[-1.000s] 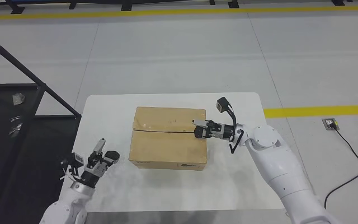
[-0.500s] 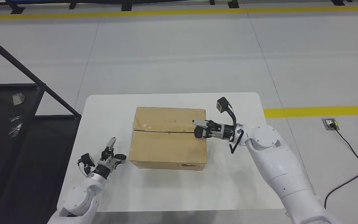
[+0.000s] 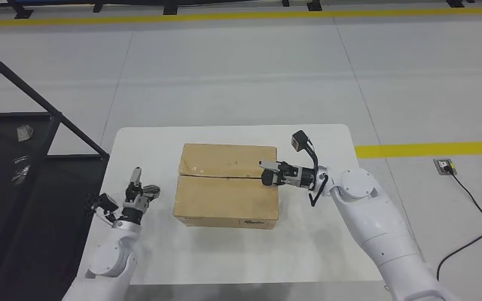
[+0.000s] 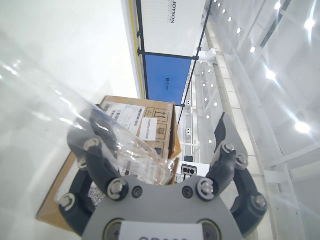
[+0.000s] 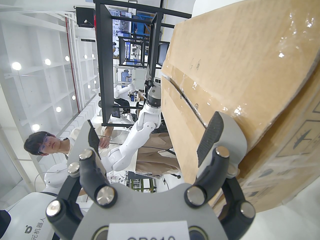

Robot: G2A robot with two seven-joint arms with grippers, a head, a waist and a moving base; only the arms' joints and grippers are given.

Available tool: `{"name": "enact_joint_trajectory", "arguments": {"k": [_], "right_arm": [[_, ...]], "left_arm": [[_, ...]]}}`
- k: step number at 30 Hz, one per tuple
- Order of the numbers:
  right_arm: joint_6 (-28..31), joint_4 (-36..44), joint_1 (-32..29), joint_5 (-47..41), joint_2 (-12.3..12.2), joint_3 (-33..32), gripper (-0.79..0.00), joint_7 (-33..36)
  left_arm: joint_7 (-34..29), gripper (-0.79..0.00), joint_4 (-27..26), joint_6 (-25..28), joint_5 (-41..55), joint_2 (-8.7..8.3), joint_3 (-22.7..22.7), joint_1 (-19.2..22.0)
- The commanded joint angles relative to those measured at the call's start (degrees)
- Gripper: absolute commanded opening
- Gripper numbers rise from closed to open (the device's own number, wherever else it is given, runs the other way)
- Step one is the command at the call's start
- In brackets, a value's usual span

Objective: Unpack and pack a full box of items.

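Two grippers are flanking one closed cardboard box [image 3: 226, 184] sitting in the middle of the white table [image 3: 324, 233], seen from above: the right gripper [image 3: 265, 171] is hovering at its seam end, the left gripper [image 3: 141, 183] hanging near the opposite side. From the left wrist, fingers are gaping, a limp clear bag [image 4: 130, 148] draping over one. From the right wrist, fingers are spreading by glossy tape; the box is looking stiff, probably heavy, so I'd be prying a flap edge.

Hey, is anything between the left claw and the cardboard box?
Yes: a clear plastic bag hangs over one finger of the open left claw, in front of the cardboard box. Nothing else visible stands between them.
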State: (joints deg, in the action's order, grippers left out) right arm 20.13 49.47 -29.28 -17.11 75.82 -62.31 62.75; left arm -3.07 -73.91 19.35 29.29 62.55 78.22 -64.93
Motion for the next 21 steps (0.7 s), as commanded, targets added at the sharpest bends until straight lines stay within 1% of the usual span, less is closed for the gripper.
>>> {"name": "enact_joint_trajectory", "arguments": {"k": [1, 5, 10, 15, 21], "right_arm": [[0.0, 0.0, 0.0, 0.0, 0.0, 0.0, 0.000, 0.0], [0.0, 0.0, 0.0, 0.0, 0.0, 0.0, 0.000, 0.0], [0.0, 0.0, 0.0, 0.0, 0.0, 0.0, 0.000, 0.0], [0.0, 0.0, 0.0, 0.0, 0.0, 0.0, 0.000, 0.0], [0.0, 0.0, 0.0, 0.0, 0.0, 0.0, 0.000, 0.0]], "left_arm": [[1.9, 0.000, -1.6, 0.6, -1.9, -0.01, 0.8, -0.3], [4.8, 0.000, -5.4, 0.4, -5.2, -0.01, 2.6, -0.9], [6.1, 0.000, -8.4, -0.7, -7.1, 0.12, 4.1, -0.8], [6.6, 0.000, -10.7, -1.8, -8.0, 0.31, 5.3, -1.1], [6.8, 0.000, -11.4, -2.3, -8.8, 0.63, 6.0, -2.1]]}}
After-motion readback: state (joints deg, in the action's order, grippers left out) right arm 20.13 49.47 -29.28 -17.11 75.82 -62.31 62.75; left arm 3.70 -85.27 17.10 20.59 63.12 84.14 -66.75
